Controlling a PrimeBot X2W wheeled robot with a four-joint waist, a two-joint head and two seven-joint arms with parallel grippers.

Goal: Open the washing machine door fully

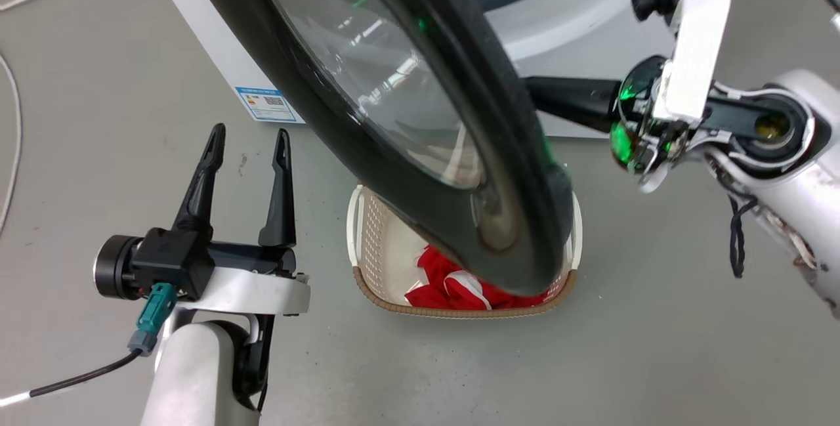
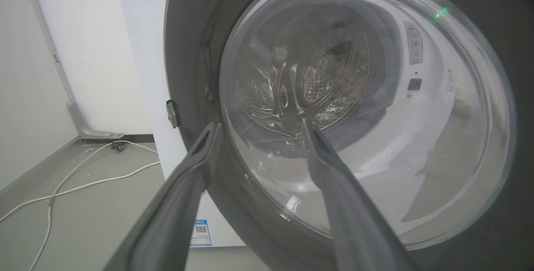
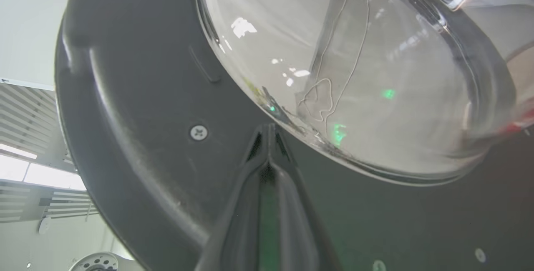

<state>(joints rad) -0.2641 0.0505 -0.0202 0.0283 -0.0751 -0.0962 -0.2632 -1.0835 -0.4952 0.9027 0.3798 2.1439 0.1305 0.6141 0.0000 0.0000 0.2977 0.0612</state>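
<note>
Head view: the washing machine door [image 1: 407, 117], a glossy black disc w/ a clear glass ctr, stands swung out from the washing machine [image 1: 564, 19] at the top of the frame. It runs diagonally from upper left to lower ctr, and its low edge hangs over a cream basket [image 1: 357, 235] of red cloth [image 1: 453, 285]. We judge it part open, not yet fully.

The step in hand looks like a push from the inner side. To do it well we'd follow the hinge's arc and press on black plastic rather than glass. We'd go slow, since closed tips may slip on a glossy face, and leave the other arm out of the swing path.

At right, the right gripper [image 1: 558, 99] reaches leftward behind the door, its tips hidden here. At lower left, the left gripper [image 1: 251, 130] points up-frame, fingers well apart w/ nothing btwn them, apart from the door.

Left wrist view: past the left gripper [image 2: 259, 125], spread and empty, we see the door's [image 2: 367, 137] outer face. The steel drum [image 2: 308, 79] shows through the glass. A white cable [image 2: 83, 183] lies on the floor at lower left.

Right wrist view: at bottom ctr, the right gripper [image 3: 269, 131] has its fingers pressed together w/ nothing btwn. The tips appear to touch the door's [image 3: 146, 95] black inner face, just beside the glass bowl [image 3: 354, 74] and near a screw [image 3: 198, 132].
</note>
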